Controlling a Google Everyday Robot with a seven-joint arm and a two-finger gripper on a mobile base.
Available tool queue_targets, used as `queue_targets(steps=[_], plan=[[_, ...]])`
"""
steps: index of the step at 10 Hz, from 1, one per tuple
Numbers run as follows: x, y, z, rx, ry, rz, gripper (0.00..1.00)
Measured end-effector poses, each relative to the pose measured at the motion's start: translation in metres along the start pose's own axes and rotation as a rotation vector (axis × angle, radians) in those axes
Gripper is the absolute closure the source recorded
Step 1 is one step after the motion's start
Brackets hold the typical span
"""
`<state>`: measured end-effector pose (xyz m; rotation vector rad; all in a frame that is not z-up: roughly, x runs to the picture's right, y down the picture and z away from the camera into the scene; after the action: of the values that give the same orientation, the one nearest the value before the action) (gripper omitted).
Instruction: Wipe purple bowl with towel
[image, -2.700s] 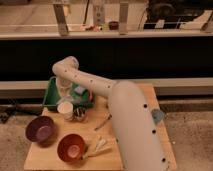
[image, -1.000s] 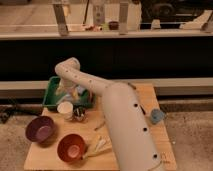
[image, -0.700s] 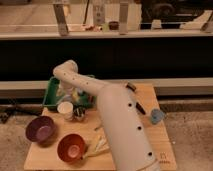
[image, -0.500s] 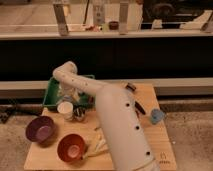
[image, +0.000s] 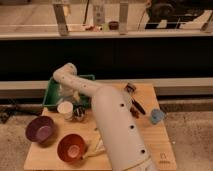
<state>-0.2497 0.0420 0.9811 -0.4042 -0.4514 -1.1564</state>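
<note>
The purple bowl (image: 40, 130) sits upright at the front left of the wooden table, dark outside and paler pink inside. My arm (image: 117, 130) rises from the bottom right, bends at an elbow (image: 65, 75) and reaches down into the green tray (image: 50, 97). My gripper (image: 65, 93) is low inside that tray, behind and to the right of the purple bowl and well apart from it. Something pale lies in the tray under the gripper; I cannot tell whether it is the towel.
An orange-red bowl (image: 70, 147) stands right of the purple bowl. A white cup (image: 65, 109) and a metal cup (image: 80, 114) stand in front of the tray. Pale utensils (image: 96, 147), dark tools (image: 135, 102) and a blue cup (image: 156, 116) lie to the right.
My arm has reached lower and its elbow has shifted a little toward the tray. The bowls and cups have not moved.
</note>
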Motion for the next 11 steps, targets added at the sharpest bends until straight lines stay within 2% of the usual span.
queue_targets(steps=[2, 3, 6, 7, 9, 11], plan=[[0.0, -0.003, 0.005, -0.02, -0.001, 0.002, 0.54], [-0.003, -0.007, 0.007, -0.027, -0.002, -0.009, 0.67], [-0.003, -0.003, 0.003, -0.033, -0.003, -0.003, 0.95], [-0.003, -0.004, 0.003, -0.034, -0.003, -0.005, 1.0], [-0.004, -0.004, 0.002, -0.027, -0.008, 0.002, 1.0], [-0.004, -0.005, -0.023, 0.046, -0.034, 0.049, 1.0]])
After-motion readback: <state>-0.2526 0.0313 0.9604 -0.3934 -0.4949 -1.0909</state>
